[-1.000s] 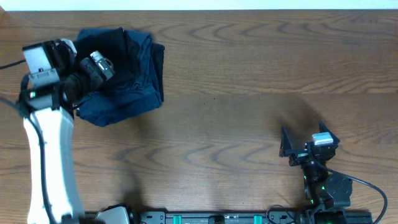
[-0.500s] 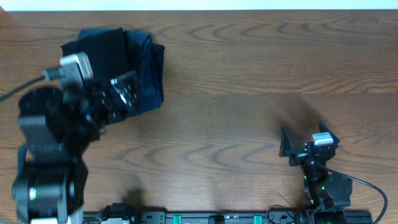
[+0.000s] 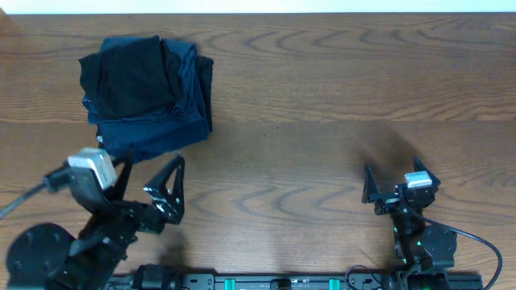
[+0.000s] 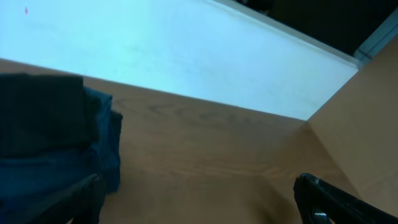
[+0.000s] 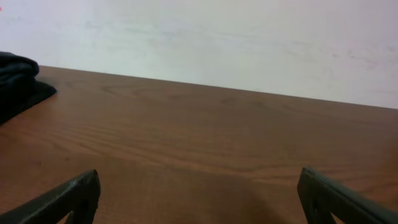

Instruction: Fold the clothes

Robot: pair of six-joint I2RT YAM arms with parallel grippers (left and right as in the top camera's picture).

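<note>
Overhead, the black T-shirt point(image 3: 127, 76) lies folded at the far left of the wooden table point(image 3: 322, 97), on top of a dark blue folded stack point(image 3: 192, 101) that shows along its right and near sides. The black packet is close to square, so I cannot name a clear long axis. Its edges sit slightly skewed to the table's edges, with the far right corner reaching farthest from me.

The left gripper point(image 3: 147, 179) is just on the near side of the bundle, apart from the cloth, with its fingers spread wide and nothing between them. The right gripper point(image 3: 395, 181) sits at the near right, well apart from the clothes, with its jaws also wide apart and empty.

From the left wrist camera, I see the black fabric on the blue layers at the left of the view, with both dark fingertips low in the picture and only bare wood between them. The right wrist camera shows bare table ahead and a dark edge of cloth point(image 5: 15, 78) at the far left. I cannot tell which garment that is.
</note>
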